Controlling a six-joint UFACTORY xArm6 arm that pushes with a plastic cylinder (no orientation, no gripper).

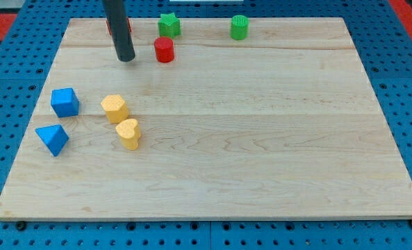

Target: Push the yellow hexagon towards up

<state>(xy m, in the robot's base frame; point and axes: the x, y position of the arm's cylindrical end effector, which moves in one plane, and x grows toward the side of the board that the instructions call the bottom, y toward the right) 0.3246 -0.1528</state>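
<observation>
2 blue blocks (64,102) sit at view's left. Yellow hexagon (114,107) is next, touching the yellow heart (128,133) below it. Rod tip (126,58) rests above, apart; no fingers, holds nothing. Risk: an off-centre push skews the hexagon or drags the heart.

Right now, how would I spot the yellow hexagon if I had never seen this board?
Look at the wooden board's left half, just right of the two blue blocks. Two yellow blocks sit close together there. The yellow hexagon is the upper one, flat-sided; the yellow heart below it has a notch.
</observation>
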